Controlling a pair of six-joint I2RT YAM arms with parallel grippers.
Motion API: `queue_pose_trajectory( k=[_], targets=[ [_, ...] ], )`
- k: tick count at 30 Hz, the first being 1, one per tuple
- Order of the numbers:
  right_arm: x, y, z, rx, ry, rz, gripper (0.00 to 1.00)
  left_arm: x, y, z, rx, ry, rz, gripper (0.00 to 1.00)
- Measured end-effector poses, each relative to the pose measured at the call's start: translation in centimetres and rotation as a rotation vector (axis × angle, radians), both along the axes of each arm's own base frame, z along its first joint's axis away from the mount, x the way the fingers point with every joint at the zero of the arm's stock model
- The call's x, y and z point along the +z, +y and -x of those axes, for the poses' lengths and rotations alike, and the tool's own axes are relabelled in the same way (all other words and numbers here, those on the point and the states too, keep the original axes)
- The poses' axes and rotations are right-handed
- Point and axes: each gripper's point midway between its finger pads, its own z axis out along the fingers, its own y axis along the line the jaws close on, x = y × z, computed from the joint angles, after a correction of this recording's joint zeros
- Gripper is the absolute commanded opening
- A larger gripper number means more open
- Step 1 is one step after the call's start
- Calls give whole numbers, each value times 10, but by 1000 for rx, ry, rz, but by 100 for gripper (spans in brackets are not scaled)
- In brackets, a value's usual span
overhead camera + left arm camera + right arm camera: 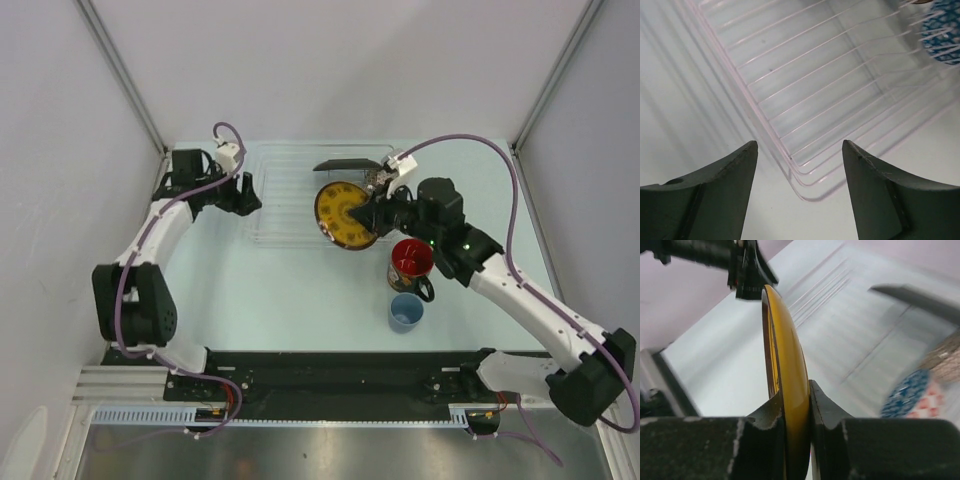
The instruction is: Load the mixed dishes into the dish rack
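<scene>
**Saucer held tilted over rack**

The right gripper (796,399) pinches the yellow round saucer (346,214) by its rim. The saucer is partly tilted, face mostly up, over the dish rack's (285,190) right end. The left gripper (800,150) gapes empty above a left rack corner.

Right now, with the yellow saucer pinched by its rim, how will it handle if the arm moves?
The yellow saucer looks rigid and glossy, so it may slip or pivot in the right gripper, which pinches only its rim. Round and held tilted, it would probably roll or topple if released outside the rack.
</scene>
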Motion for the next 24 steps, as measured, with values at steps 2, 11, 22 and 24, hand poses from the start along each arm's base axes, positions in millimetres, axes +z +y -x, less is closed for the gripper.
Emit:
queue_pose_trajectory(
  k=[2,11,22,24],
  targets=[
    [18,-11,-6,-39,-146,51,0,-28,7,-11,76,78,-8,73],
    [26,-12,-36,-59,-644,494,0,-56,23,-42,229,123,-44,69],
    [-25,-6,-82,34,-817,891,0,-90,1,-40,168,107,-214,47],
    [-29,-6,-87,59,-820,915,0,-96,1,-36,161,117,-225,46]
  ],
)
